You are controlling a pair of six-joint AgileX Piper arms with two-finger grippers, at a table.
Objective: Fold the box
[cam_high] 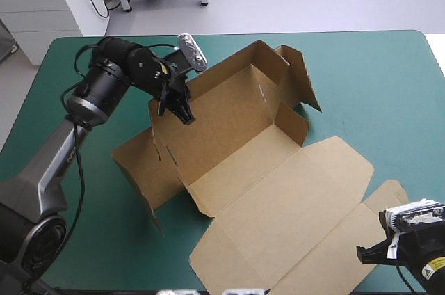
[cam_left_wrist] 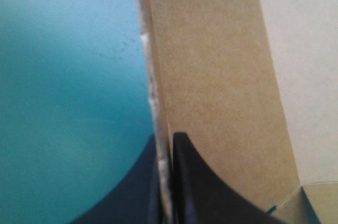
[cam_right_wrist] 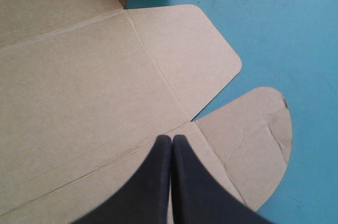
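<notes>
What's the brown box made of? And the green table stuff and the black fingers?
The box looks like matte brown cardboard: its cut edge shows pale layers, and creased fold lines cross the flaps. The teal-green cover seems a smooth, dull mat, perhaps rubber or fabric; I cannot tell. The black fingers of the left gripper look like smooth plastic or rubber.

Teal-green table point(cam_high: 389, 79) w/ 1 brown box point(cam_high: 278, 204) on it.
</notes>
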